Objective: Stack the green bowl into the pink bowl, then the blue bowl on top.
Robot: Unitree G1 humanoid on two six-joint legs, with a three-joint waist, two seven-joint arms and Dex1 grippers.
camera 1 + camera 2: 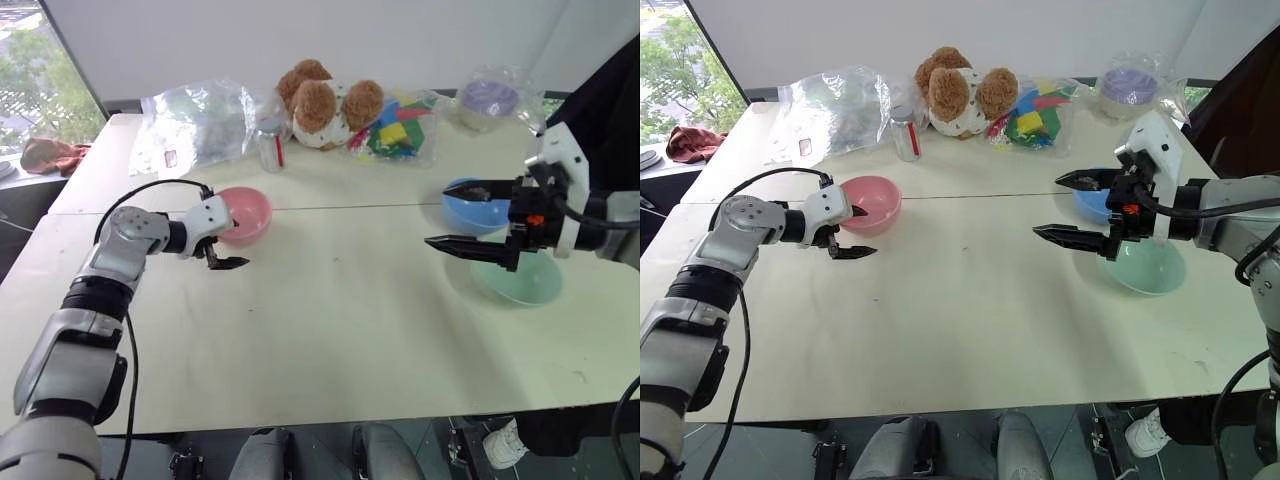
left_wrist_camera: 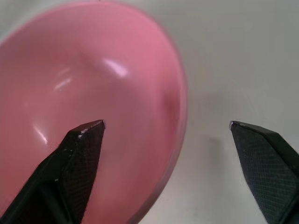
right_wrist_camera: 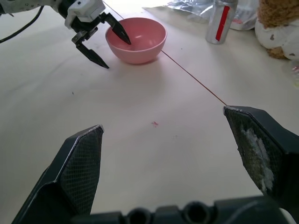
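Left wrist view: left hand (image 2: 167,125) spread, straddling the pink bowl (image 2: 84,93) rim; right hand (image 1: 470,218) hangs released.

We count four bowls: one pink bowl (image 1: 872,203), one blue bowl (image 1: 474,210), one green bowl (image 1: 1150,268), one bagged purple bowl (image 1: 488,99). We also see one teddy bear (image 1: 328,101) and one can (image 1: 270,149)

Left arm extended forward and inward, its hand (image 1: 228,250) angled downward with the two black fingers (image 2: 79,154) spread apart. Right arm raised, bent at the elbow; its hand (image 1: 1072,208) points inward, nearly level, fingers parted wide.
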